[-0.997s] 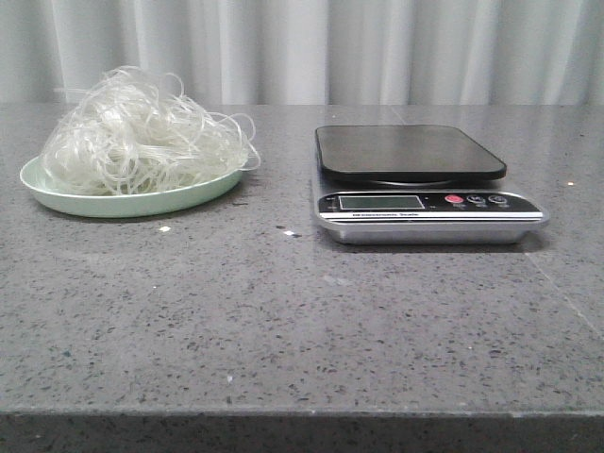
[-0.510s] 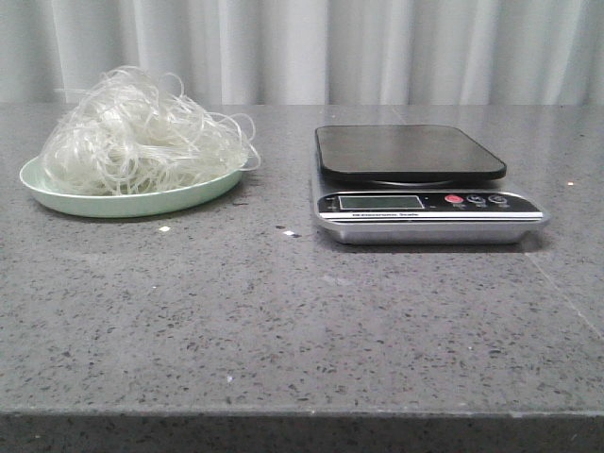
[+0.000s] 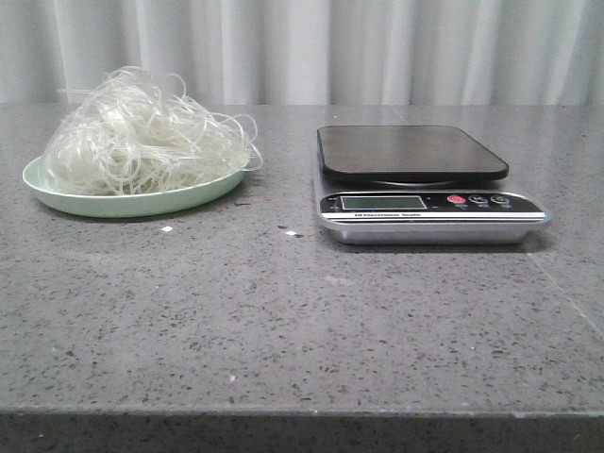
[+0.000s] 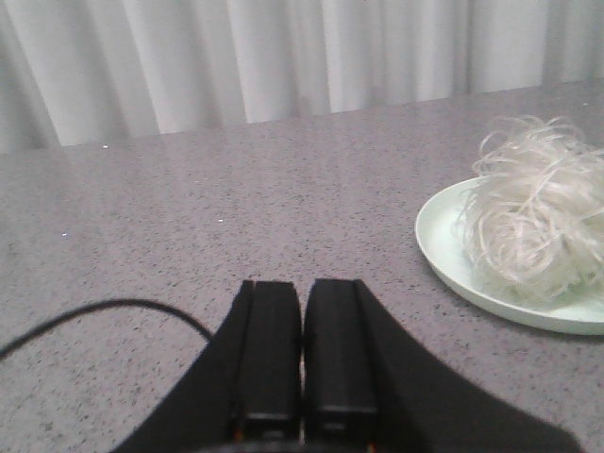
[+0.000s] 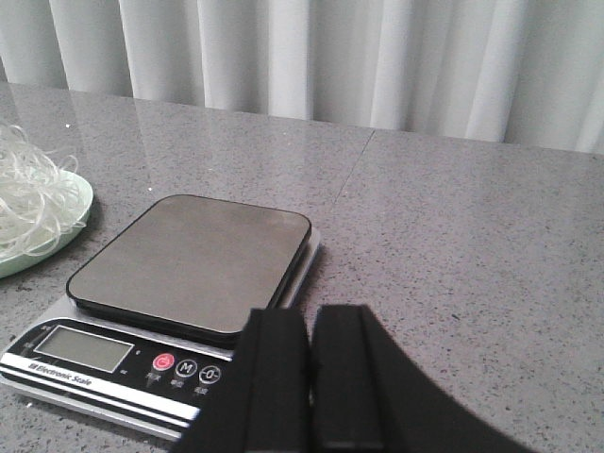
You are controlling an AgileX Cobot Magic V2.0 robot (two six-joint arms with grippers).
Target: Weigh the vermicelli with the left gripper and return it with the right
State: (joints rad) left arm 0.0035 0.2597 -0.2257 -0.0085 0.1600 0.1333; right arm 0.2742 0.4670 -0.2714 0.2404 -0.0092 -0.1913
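Vermicelli handling had not begun: the left gripper (image 4: pixel 302 377), black-fingered, was closed on nothing, its two fingers pressed together above bare table, and the right gripper (image 5: pixel 311 377) was likewise closed and empty, hanging near the front edge of the scale. Inward from the left gripper, the fluffy ball of thin translucent whitish vermicelli (image 3: pixel 142 132) sat heaped on the shallow pale green plate (image 3: pixel 57 198) near the table's back left corner, a few loops spilling over the plate's rim on the scale side. The silver digital kitchen scale with a dark rectangular platform (image 3: pixel 412 153) stood well apart from it, towards the right edge of the grey speckled stone table (image 3: pixel 302 321), its platform bare. To do the pickup well, the left gripper would likely need to open wide, descend over the centre of the ball and close deep in the strands, since loose loops could snag or trail.
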